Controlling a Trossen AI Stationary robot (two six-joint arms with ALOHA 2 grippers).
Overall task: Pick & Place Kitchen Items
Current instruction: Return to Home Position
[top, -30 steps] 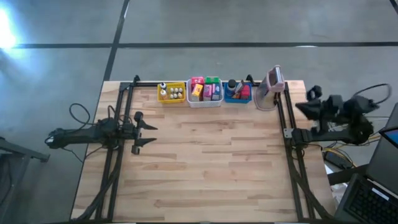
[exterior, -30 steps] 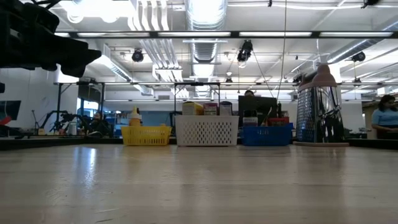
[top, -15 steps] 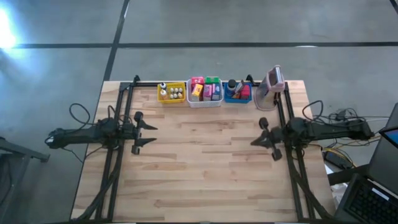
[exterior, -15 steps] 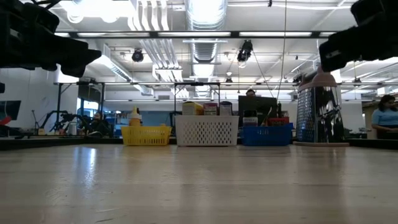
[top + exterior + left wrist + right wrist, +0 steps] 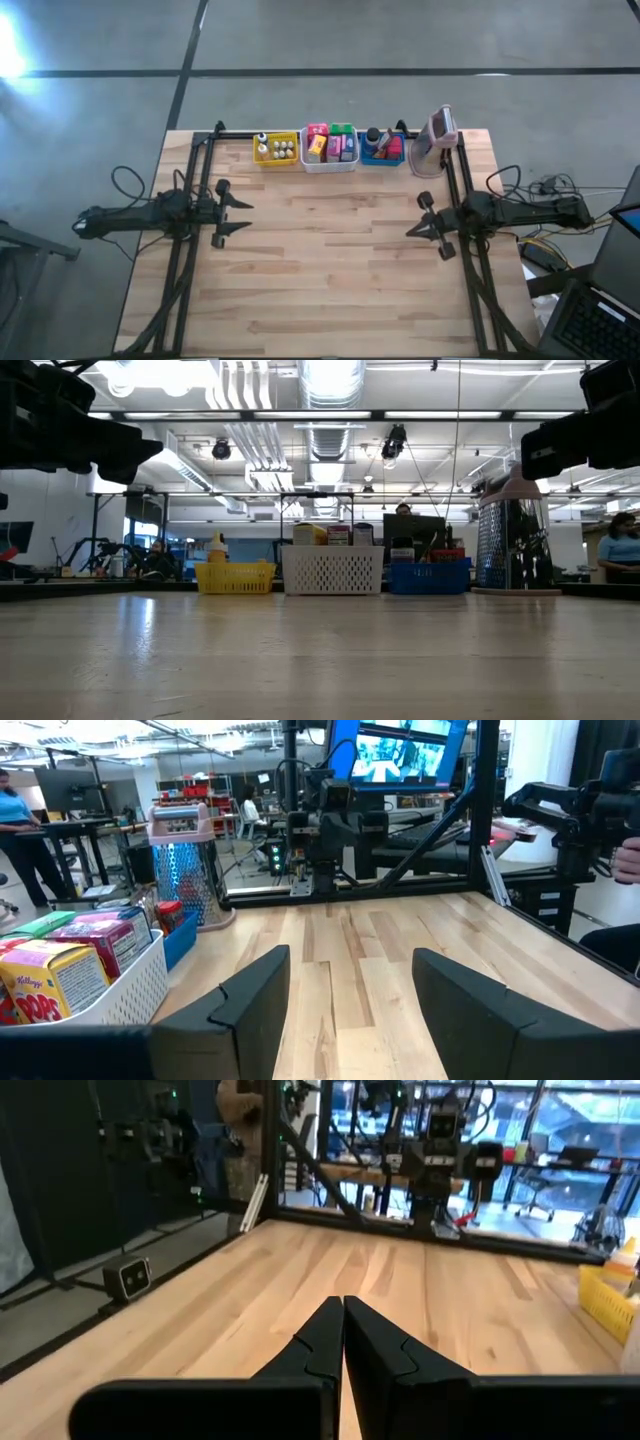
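The kitchen items are coloured packets and small bottles. They stand in a yellow bin (image 5: pixel 275 148), a white bin (image 5: pixel 329 148) and a blue bin (image 5: pixel 381 147) along the table's far edge. The packets (image 5: pixel 62 970) show close by in the left wrist view. My left gripper (image 5: pixel 240 215) hangs open over the table's left part, pointing level toward the right, with nothing between its fingers (image 5: pixel 255 992). My right gripper (image 5: pixel 411 230) hangs shut over the right part, pointing level toward the left, and holds nothing (image 5: pixel 343 1335).
A pink-topped metal grater (image 5: pixel 437 135) stands upright at the far right, beside the blue bin. Black frame rails (image 5: pixel 200 180) run along the left and right sides. The bare wooden tabletop (image 5: pixel 330 260) lies between the two grippers.
My right arm has swung down from a folded pose beyond the table's right edge and stretched toward the table's left. Its shut gripper now points level over the right part of the table. In the last half second it has barely moved.
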